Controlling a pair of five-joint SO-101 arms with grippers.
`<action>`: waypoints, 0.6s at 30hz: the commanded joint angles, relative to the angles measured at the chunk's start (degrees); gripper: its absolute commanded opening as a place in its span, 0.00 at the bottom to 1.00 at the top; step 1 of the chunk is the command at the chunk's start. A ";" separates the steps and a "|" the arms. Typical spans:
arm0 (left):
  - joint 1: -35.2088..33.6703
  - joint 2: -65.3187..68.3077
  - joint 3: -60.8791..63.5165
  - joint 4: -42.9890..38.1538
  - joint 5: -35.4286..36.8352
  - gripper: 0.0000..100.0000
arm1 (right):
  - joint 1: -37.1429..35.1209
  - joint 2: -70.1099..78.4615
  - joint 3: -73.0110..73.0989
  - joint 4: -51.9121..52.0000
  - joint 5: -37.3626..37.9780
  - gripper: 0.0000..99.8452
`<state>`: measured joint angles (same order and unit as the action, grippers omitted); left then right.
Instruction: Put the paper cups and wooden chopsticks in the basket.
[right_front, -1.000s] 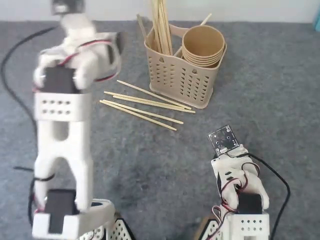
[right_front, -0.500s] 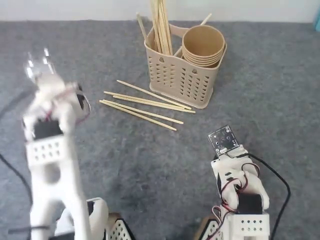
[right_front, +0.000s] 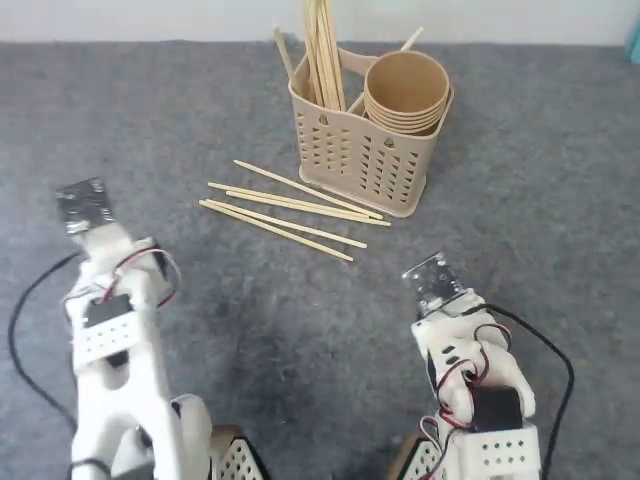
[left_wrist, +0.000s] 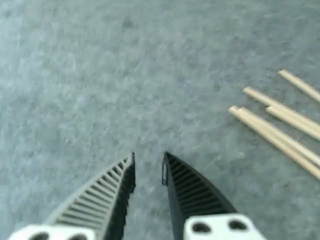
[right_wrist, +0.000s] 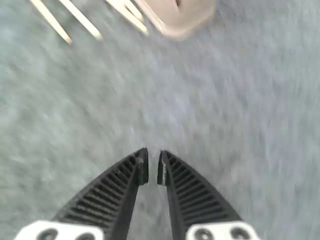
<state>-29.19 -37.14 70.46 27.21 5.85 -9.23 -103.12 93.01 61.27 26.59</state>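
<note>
The beige basket (right_front: 365, 155) stands at the back of the grey carpet, with stacked paper cups (right_front: 405, 88) in one compartment and upright wooden chopsticks (right_front: 320, 45) in the other. Several loose chopsticks (right_front: 290, 212) lie on the carpet just left of the basket. The left arm (right_front: 110, 300) sits low at the front left. My left gripper (left_wrist: 148, 159) hangs over bare carpet with a narrow gap between its fingers and nothing in it; chopstick ends (left_wrist: 280, 130) lie off to its side. My right gripper (right_wrist: 153, 159) is shut and empty over carpet, short of the basket's base (right_wrist: 177, 17).
The right arm (right_front: 465, 360) rests at the front right. Grey carpet (right_front: 300, 320) covers the whole table between the arms and the basket. Cables trail beside both arm bases at the front.
The left arm has dropped from a raised pose at the back left and pulled back low toward the front left. The right arm turned slightly to the left.
</note>
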 joint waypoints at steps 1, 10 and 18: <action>-4.48 9.67 -9.19 0.88 6.51 0.09 | -8.40 2.24 -10.20 0.04 0.26 0.06; -9.41 36.75 -34.77 15.38 11.60 0.09 | -18.77 41.80 -29.71 -8.92 0.18 0.06; -12.75 45.01 -42.77 19.16 17.14 0.09 | -26.51 79.87 -48.18 -22.46 -3.52 0.10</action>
<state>-41.49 7.87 31.34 45.41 21.41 -32.62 -41.32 55.47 45.63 25.89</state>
